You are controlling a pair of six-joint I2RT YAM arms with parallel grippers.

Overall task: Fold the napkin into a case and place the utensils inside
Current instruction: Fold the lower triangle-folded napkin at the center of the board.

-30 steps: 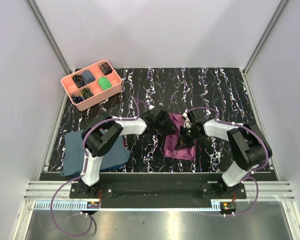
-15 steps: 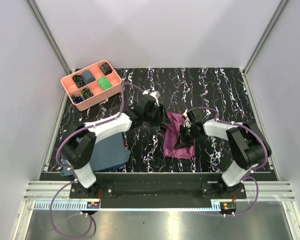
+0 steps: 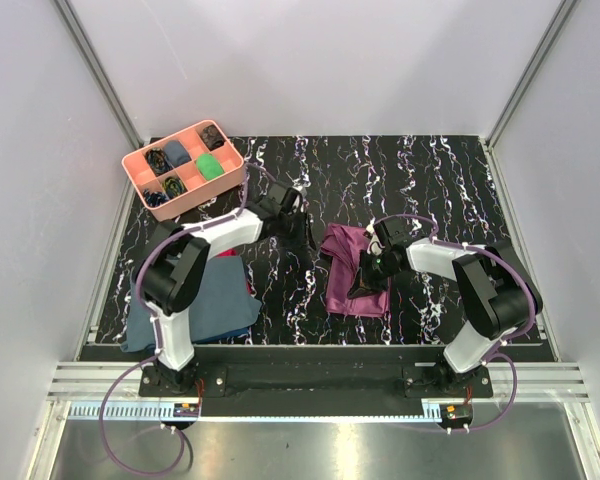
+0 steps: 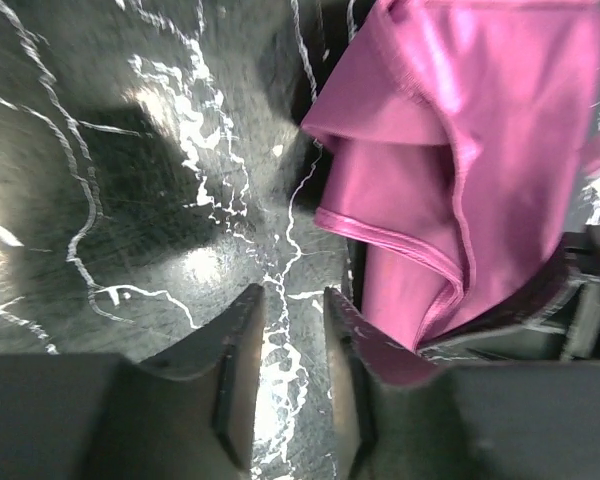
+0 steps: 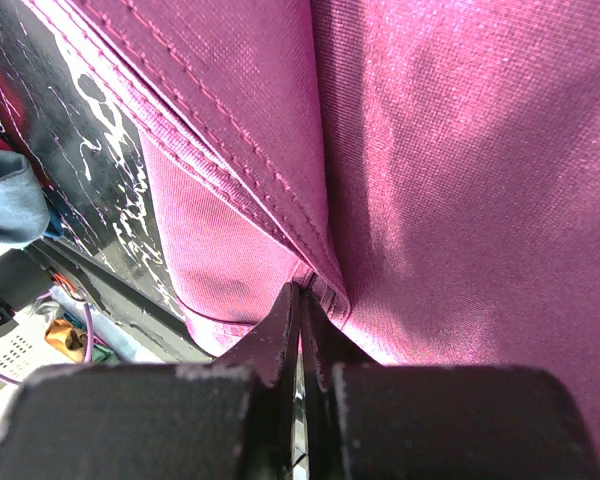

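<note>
The black marbled counter (image 3: 440,175) is crossed by both arms. A slate-blue cloth (image 3: 215,300) is spread at its near left, and a pink compartment tray (image 3: 130,160) is set at its far left corner. The napkin (image 3: 342,285) is laid just right of the counter's middle, partly folded into a narrow oblong, with its left side rumpled into loose, overlapping layers. No utensils are seen in any view.

The right jaws are closed on a hemmed fold of the napkin, as the right wrist view shows. The left jaws are held slightly apart with nothing between them, low over bare counter just beside the napkin's left edge.

The cloth is judged thin and slippery. With only one hem pinched and the left side not pinned, the stacked layers could be dragged askew or sprung open if the right arm (image 3: 450,262) pulls. A pouch too loose to take cutlery would result.

Compared with a second ago, the left arm (image 3: 215,240) has been drawn back from the napkin's far left corner toward the tray. That corner is now uncovered. The right arm's hold is unchanged.
</note>
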